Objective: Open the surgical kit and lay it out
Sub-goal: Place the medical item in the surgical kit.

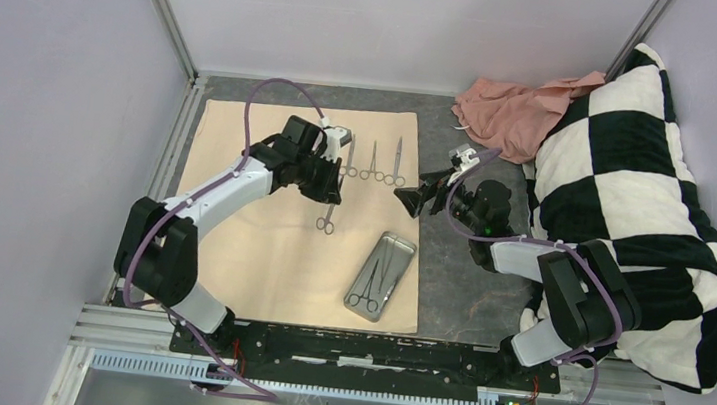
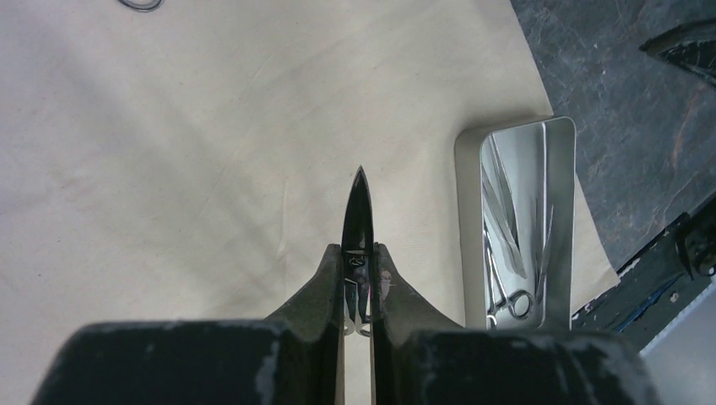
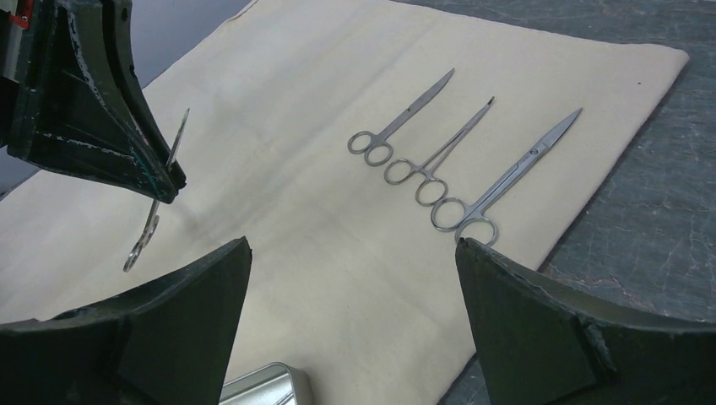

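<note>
On the counter the beige cloth lies spread. The right wrist view catches only a corner of the steel tray; the left wrist view shows slim tools lying lengthwise inside. Left fingers pinch scissors around the pivot, rings hanging down. Three instruments lie parallel, tips toward the far edge. Right fingers gape, empty.
</note>
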Tool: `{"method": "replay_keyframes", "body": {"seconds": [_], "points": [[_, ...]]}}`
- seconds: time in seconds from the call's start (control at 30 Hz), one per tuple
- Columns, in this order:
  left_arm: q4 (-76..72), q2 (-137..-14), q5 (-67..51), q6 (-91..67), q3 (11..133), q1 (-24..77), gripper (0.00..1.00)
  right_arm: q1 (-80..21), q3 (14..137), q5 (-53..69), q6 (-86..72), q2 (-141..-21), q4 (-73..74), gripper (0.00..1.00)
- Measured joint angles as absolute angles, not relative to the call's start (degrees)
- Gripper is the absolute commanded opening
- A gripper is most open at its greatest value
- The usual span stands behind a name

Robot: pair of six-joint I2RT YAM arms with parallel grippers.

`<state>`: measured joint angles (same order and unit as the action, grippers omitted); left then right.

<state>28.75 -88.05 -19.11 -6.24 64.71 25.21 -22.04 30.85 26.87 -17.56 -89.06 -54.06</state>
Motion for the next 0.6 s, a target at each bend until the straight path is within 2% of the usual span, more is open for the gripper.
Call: {"method": "replay_keyframes", "body": {"seconds": [0.13, 0.23, 0.6], "points": [[30.17, -89.08, -21.34, -3.25, 65.04, 24.25, 0.02, -21.58, 30.5, 26.79, -17.43, -89.06, -53.82, 0.98], [32.1, -90.85, -18.59, -3.01, 67.53, 23.68, 0.02, -21.58, 30.33, 26.74, -17.23, -89.06, -53.3, 0.98], [45.87, -121.86, 4.05, -9.21, 105.49, 20.32, 0.02, -21.32, 30.35, 26.63, -17.23, -89.06, -52.53, 0.98]]}}
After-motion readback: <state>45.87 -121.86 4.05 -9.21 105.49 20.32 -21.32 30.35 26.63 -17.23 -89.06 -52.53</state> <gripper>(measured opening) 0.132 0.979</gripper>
